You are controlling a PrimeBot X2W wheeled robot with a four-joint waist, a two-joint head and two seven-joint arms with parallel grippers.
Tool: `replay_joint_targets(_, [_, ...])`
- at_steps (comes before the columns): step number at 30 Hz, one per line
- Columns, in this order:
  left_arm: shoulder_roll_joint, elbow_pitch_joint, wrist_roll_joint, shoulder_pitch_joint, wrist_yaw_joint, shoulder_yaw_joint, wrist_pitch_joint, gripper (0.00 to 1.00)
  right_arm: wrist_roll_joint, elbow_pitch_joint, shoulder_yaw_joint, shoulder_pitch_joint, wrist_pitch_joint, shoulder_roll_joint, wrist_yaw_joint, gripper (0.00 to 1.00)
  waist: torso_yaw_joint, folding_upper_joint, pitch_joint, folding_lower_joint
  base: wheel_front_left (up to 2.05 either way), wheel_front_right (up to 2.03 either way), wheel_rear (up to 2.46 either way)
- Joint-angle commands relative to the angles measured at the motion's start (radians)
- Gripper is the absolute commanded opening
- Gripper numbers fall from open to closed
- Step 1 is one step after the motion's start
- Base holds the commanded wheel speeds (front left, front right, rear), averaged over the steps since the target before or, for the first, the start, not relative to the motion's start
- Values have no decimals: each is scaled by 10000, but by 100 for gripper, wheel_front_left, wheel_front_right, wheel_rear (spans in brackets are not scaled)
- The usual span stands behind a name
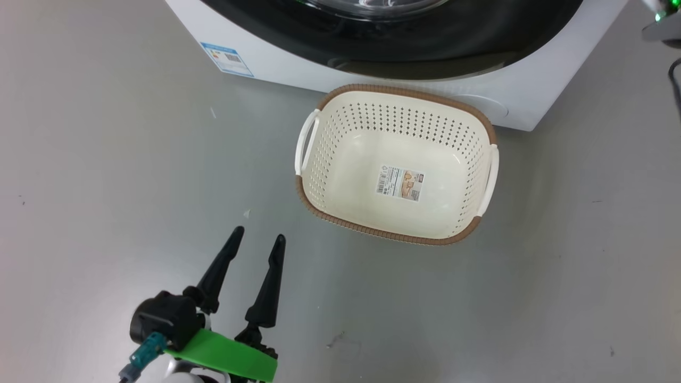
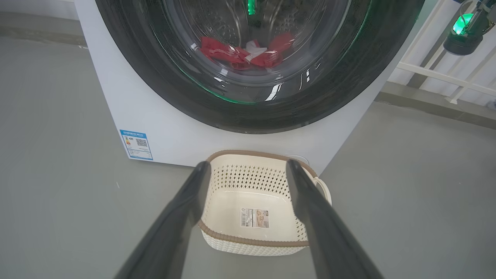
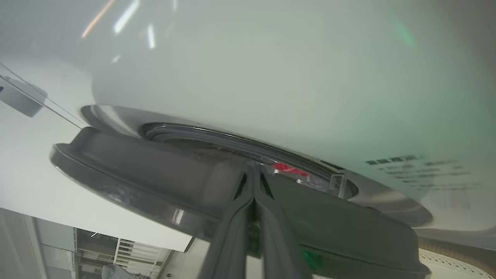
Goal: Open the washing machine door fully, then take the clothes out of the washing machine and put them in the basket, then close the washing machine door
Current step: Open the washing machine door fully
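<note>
Left gripper (image 1: 259, 234) hung spread wide, empty, at 8 o'clock from basket (image 1: 393, 91); right gripper (image 3: 254, 170) was clenched, empty, tips at washing machine door (image 3: 135, 172) rim; clothes (image 2: 221, 50) lay behind it.

Bright, soft light; wide-angle edge distortion

The washing machine door (image 2: 143, 77) has a glossy black rim around clear, shiny glass; the drum (image 2: 228, 23) behind looks like dimpled metal; the clothes (image 2: 232, 52) are soft red cloth; the washing machine (image 2: 143, 124) body is smooth white; the basket (image 1: 393, 94), at four o'clock from the blue label (image 1: 227, 58), is cream perforated plastic with a brown woven-textured rim; the floor (image 1: 106, 186) is smooth grey, dully shiny.
</note>
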Motion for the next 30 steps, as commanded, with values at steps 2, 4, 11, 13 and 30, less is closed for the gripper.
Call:
replay_joint_targets(2, [152, -169, -80, -223, -55, 241, -120, 100, 177, -10, 58, -391, 290, 219, 65, 0, 42, 0, 89, -1, 0, 0, 0])
replay_joint_targets(4, [148, -163, -105, -273, -55, 196, -120, 100, 217, 191, 85, -571, 495, 254, 65, 0, 70, 0, 138, -1, 0, 0, 0])
replay_joint_targets(11, [131, -113, -172, -355, -55, 162, -120, 100, 423, 717, 188, -842, 1289, 416, 65, 0, 118, 0, 150, -1, 0, 0, 0])
replay_joint_targets(13, [122, -102, -172, -341, -55, 169, -120, 100, 495, 824, 216, -789, 1543, 446, 65, 0, 114, 0, 90, -1, 0, 0, 0])
replay_joint_targets(30, [72, -66, -60, -3, -56, 271, -120, 100, 770, 223, 483, 403, 2581, 776, 65, 0, -164, 0, -659, -1, 0, 0, 0])
